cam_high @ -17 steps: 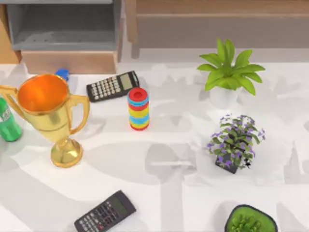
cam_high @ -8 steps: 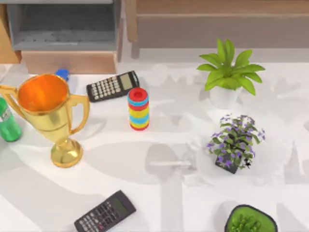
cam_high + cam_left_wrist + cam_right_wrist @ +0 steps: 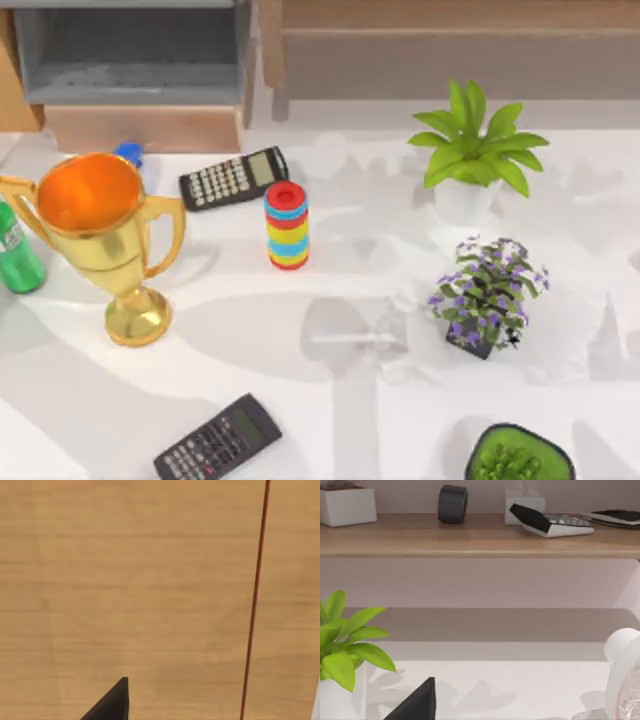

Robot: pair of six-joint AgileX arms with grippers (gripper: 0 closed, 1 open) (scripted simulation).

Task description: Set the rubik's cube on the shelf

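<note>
One white table point(image 3: 330, 400) carries everything; the ring stack point(image 3: 287, 226) of red, blue and yellow rings, upright near mid-table, serves as landmark.

- The shelf point(image 3: 450, 15): wide light-brown ledge along the table's back edge, behind and to the right of the ring stack. Grey-brown panel below, wooden upright at its left end. In the right wrist view the ledge carries a white planter point(image 3: 347, 505), a dark cylinder point(image 3: 453, 503), a white box point(image 3: 524, 500) and two keyed devices, one tilted point(image 3: 552, 522) and one flat point(image 3: 615, 516).
- Box compartment point(image 3: 140, 125): grey-lined, wooden frame, behind and left of the ring stack, just beside the shelf's upright.
- Gold trophy point(image 3: 95, 230): upright, left of the ring stack, well apart from it.
- Leafy green plant point(image 3: 475, 150) in a white pot: right of the ring stack, in front of the shelf.
- Purple-flowered plant point(image 3: 487, 293): right of and nearer than the ring stack.
- Green pot point(image 3: 518, 455): at the near edge, far right of the ring stack.
- Two calculators: one point(image 3: 233, 178) just behind and left of the ring stack, one point(image 3: 218, 440) well in front of it.
- Green bottle point(image 3: 15, 255): far left, beyond the trophy.
- Left gripper point(image 3: 112, 702): dark tip against a light wood surface; open or closed, cannot tell.
- Right gripper point(image 3: 417, 702): dark tip above the table, facing the shelf, beside the leafy plant; open or closed, cannot tell.
</note>
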